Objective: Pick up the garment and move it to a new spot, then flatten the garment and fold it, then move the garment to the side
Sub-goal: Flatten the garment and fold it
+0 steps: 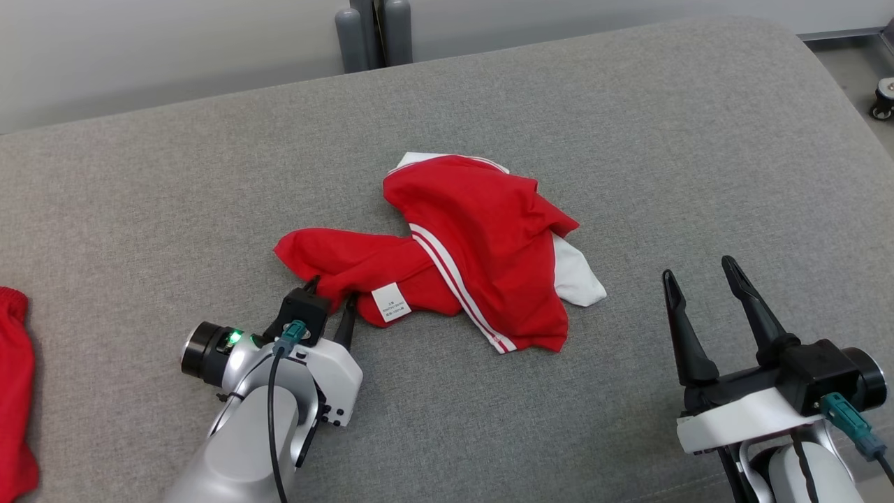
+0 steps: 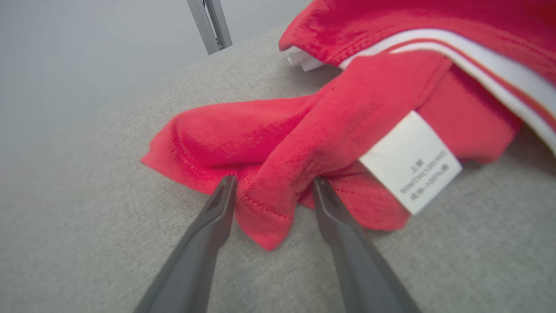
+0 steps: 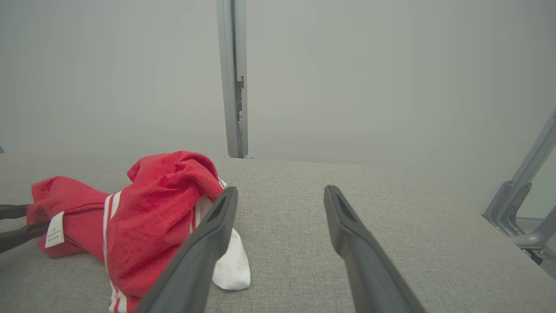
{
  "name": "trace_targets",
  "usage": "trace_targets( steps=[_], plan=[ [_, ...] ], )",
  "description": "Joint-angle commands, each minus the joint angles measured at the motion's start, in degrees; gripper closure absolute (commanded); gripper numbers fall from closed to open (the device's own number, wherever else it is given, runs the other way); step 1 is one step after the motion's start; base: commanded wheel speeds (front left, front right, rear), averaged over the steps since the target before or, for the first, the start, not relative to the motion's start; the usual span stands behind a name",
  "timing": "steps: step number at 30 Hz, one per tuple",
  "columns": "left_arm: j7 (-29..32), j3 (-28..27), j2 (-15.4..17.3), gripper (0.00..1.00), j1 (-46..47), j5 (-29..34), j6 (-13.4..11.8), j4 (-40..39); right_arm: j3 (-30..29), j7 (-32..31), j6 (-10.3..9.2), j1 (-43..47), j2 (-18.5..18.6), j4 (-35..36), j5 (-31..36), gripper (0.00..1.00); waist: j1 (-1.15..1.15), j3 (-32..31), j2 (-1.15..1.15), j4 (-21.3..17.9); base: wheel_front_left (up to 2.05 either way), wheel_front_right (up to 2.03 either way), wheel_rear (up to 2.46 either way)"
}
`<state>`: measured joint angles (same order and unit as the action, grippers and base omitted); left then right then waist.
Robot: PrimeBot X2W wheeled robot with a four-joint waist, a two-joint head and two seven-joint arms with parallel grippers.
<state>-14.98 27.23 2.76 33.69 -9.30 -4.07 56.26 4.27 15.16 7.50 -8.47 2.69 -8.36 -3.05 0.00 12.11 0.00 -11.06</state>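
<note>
Crumpled red cotton garment w/ white stripes (image 1: 475,237) lies mid grey fabric surface (image 1: 628,140). L gripper (image 2: 273,180) spread wide, straddling hem fold, not clamped. R gripper (image 1: 698,267) spread wide, empty. Pickup pending; flatten, fold, move aside all outstanding.

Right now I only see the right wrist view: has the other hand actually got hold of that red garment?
Observer: Not clamped yet, as far as I can see. The left hand has one finger on each side of a fold at the edge of the red garment, jaws wide apart.
Operator: Is my own hand touching it?
Observer: No. In the head view the right hand is open, off to the garment's right, with bare grey padded surface between them.
Operator: Anything else lying around?
Observer: Another red cloth lies at that surface's far left edge.
</note>
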Motion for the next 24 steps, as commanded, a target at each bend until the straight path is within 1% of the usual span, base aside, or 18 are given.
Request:
trace_targets(
  steps=[1,2,7,12,15,19,24],
  plan=[
    [-0.23,-0.01,0.23,0.95,1.27,-0.61,0.38,0.03,-0.14,0.09,-0.01,-0.34,0.38,-0.12,-0.17,0.0,0.0,0.05,0.0,0.04,0.0,0.0,0.0],
    [-0.23,-0.22,0.23,1.0,1.21,-1.21,0.5,-0.1,-0.13,0.09,-0.01,-0.3,0.39,-0.18,-0.18,0.0,0.0,0.03,0.0,0.08,0.0,0.0,0.0],
    [-0.22,-0.6,0.24,1.0,-0.39,-2.76,0.57,-1.56,0.21,0.09,-0.01,0.01,0.39,-0.67,-0.31,0.0,0.0,-0.84,0.0,0.59,0.0,0.0,0.0],
    [-0.22,-2.22,0.25,1.0,-2.57,-4.6,0.58,-5.14,0.26,0.09,-0.01,0.63,0.39,-1.0,0.11,0.0,0.0,-2.31,0.0,1.37,0.0,0.0,0.0],
    [-0.22,-3.88,0.25,1.0,-4.4,-5.97,0.79,-8.59,0.29,0.09,-0.01,0.82,0.39,-1.32,0.19,0.0,0.0,-3.71,0.0,2.18,0.0,0.0,0.0],
    [-0.22,-6.46,0.25,1.0,-6.77,-6.52,0.33,-13.07,0.49,0.09,-0.01,1.85,0.4,-1.96,0.34,0.0,0.0,-5.96,0.0,3.37,0.0,0.0,0.0],
    [-0.23,-11.2,0.26,1.0,-8.97,-7.07,-0.46,-19.29,0.59,0.09,-0.01,2.4,0.38,-2.26,0.43,0.0,0.0,-8.39,0.0,4.62,0.0,0.0,0.0]
  ],
)
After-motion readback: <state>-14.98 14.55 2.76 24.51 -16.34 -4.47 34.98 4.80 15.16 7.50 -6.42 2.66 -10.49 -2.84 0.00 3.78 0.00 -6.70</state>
